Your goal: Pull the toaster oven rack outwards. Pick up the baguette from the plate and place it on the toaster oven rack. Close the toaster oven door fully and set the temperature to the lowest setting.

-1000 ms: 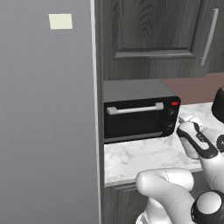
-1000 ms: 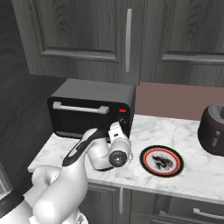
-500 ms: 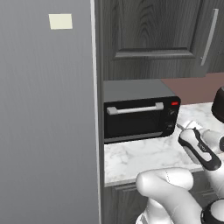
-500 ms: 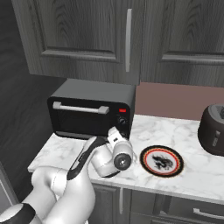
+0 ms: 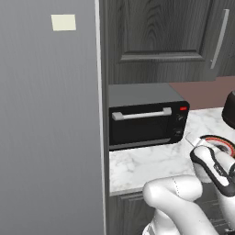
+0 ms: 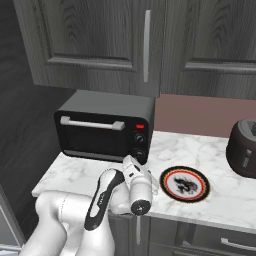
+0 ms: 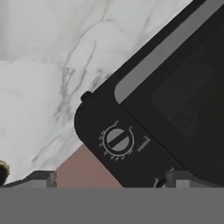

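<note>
The boxy black toaster oven sits with its glass-fronted door shut and the orange-rimmed plate bare, so the bread seems loaded. The two-finger gripper, spread wide and empty, faces a black knob; the temperature probably remains unset.

The toaster oven is showing a black body under a grey top, with a silver bar handle across its dark glass toaster oven door and a small red light glowing above two black knobs. In the hand view one knob is wearing a grey centre strip ringed by pale tick marks. The worktop is displaying white marble with faint grey veins. The plate is showing an orange-red rim, a white ring and a dark patterned centre. The cabinets are carrying dark grey woodgrain, and the wall strip behind is looking reddish-brown.
</note>
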